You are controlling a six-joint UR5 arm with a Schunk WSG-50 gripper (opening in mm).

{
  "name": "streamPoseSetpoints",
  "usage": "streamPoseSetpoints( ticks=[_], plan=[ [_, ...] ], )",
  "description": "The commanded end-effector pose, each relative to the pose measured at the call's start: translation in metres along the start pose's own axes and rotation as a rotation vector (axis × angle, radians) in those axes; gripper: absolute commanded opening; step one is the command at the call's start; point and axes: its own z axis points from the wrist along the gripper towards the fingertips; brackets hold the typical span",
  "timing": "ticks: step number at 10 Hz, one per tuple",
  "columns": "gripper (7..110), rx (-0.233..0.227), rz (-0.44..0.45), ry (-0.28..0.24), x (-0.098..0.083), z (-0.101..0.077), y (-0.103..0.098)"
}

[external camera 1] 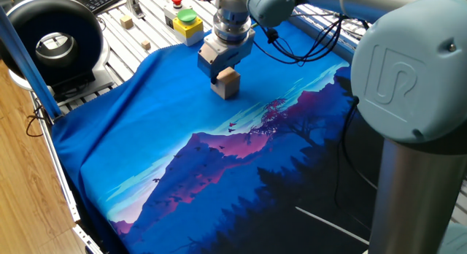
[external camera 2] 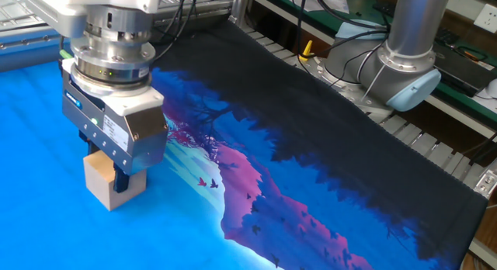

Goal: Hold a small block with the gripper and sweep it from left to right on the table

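Gripper point(external camera 1: 221, 73) point(external camera 2: 116, 173) points straight down in the upper centre of one fixed view, my fingers clamped on the small block point(external camera 1: 227, 84) point(external camera 2: 106, 184). Block rests on the table point(external camera 1: 146, 137) point(external camera 2: 31, 130), on the light blue area of the cloth. Yellow button box point(external camera 1: 184, 22) stands on the slatted surface point(external camera 1: 109, 28) at upper left.

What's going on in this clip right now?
A single robot arm has its gripper shut on a small wooden block, pointing straight down. The block sits low on the light-blue part of the printed cloth covering the table, near the edge by the slatted metal surface. It touches the cloth.
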Motion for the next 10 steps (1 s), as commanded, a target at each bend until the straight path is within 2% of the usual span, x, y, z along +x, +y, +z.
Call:
streamPoseSetpoints(
  ticks=[1,2,3,6,10],
  plan=[
    [44,-0.024,0.018,-0.013,-0.002,-0.003,0.015],
    [44,-0.030,0.011,-0.013,-0.002,-0.008,0.014],
    [66,-0.031,0.013,-0.013,-0.002,-0.008,0.014],
    [66,-0.024,0.046,-0.031,-0.007,0.001,0.035],
    [66,-0.027,0.060,-0.037,-0.007,0.003,0.045]
  ],
)
